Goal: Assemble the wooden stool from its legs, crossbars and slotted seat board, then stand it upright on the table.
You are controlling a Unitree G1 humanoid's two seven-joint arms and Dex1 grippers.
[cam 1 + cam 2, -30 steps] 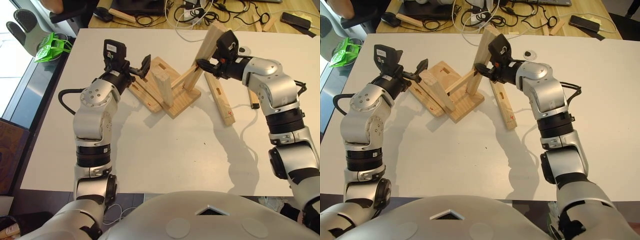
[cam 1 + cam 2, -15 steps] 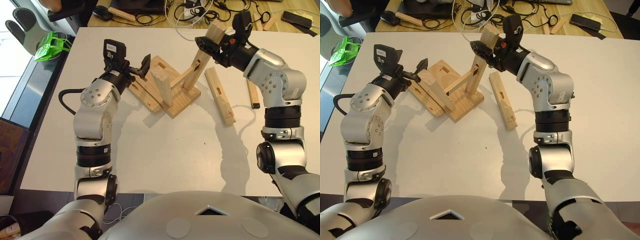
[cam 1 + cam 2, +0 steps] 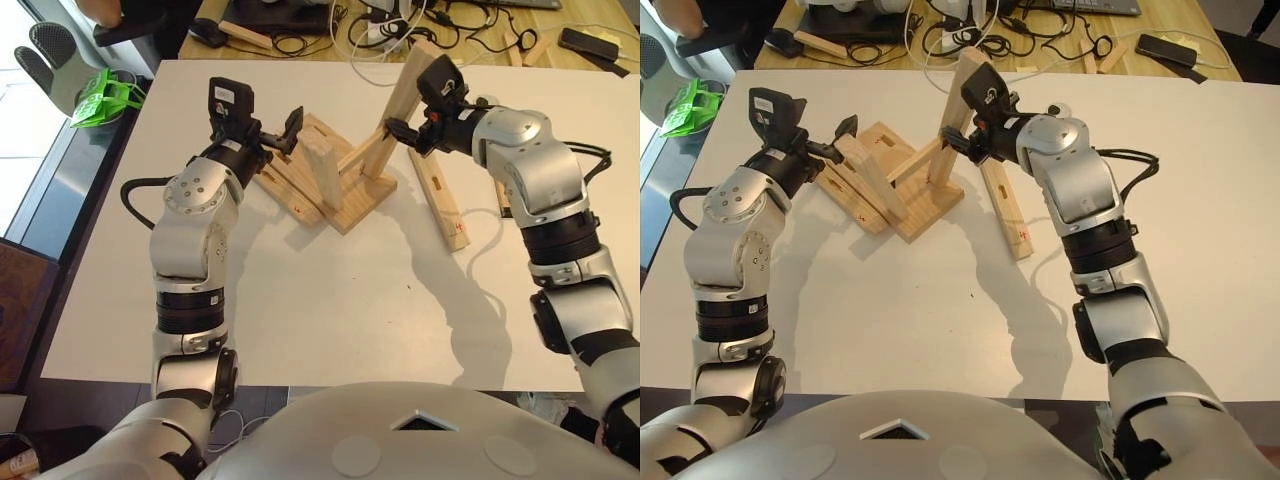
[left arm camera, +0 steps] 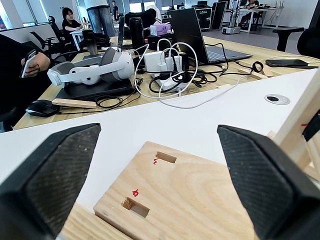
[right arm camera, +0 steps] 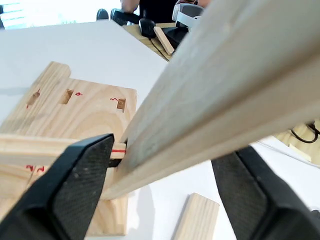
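1. The seat board [image 3: 350, 205] lies flat on the table [image 3: 330, 320] at the upper centre of the head view. One upright leg [image 3: 325, 170] is planted in it, and a crossbar [image 3: 352, 160] runs from that leg to a tilted leg [image 3: 410, 80] at the board's right corner.
2. The right gripper [image 3: 397, 130] was up at the tilted leg's top end half a second ago and is now back at mid-height. Its fingers seem clamped on the leg's two faces, though the wrist view is too close to be sure.
3. The tilted leg's lean has barely changed, so it is probably not yet seated in its slot.
4. The left gripper [image 3: 280, 140] has stayed at the board's upper-left edge, fingers wide apart and holding nothing.
5. A loose leg [image 3: 440, 195] lies flat just right of the board, so the stool looks roughly half built.
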